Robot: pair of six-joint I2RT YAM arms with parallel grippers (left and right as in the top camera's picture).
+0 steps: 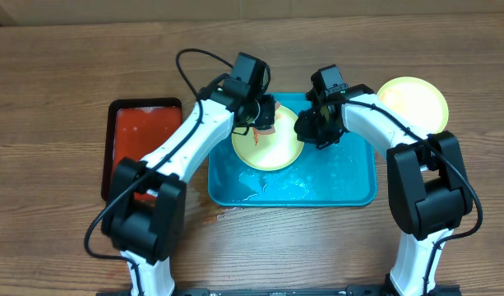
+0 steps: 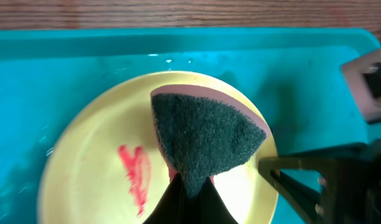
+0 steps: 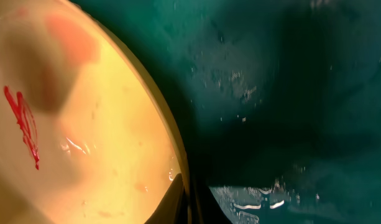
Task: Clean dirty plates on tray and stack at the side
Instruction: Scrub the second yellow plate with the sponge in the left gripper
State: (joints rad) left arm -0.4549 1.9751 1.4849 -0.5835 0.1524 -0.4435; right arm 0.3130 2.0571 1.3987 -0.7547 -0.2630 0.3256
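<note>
1. Overhead view shows the tray (image 1: pixel 317 185) lying about midway between the counter's left and right edges and nearer its far edge. Water glistens on its floor. A dark-rimmed red tray (image 1: pixel 141 136) lies toward the left edge.
2. The dirty plate (image 1: pixel 264 152) sits in the far left part of the tray. A second plate (image 1: pixel 412 103), with no smear visible, lies on the bare counter just off the tray's far right corner.
3. The sponge (image 2: pixel 206 134) hangs over the dirty plate's middle, with its dark scouring face toward the left wrist camera. The red smear (image 2: pixel 135 174) lies just to one side of the sponge and is not yet wiped.
4. The step in hand is probably scrubbing. To do it well, the sponge should come down flat on the smear and sweep across it toward the rim with light pressure, so the plate neither slides nor tips in the wet tray.
5. The left gripper (image 2: pixel 189 186) has its fingers closed tight on the sponge's lower corner, pinching it to a point.
6. The right gripper (image 3: pixel 187 199) is nearly closed, and the dirty plate's rim runs in between its fingertips. It appears to pinch that edge to steady the plate; it should hold firm during the wipe.
</note>
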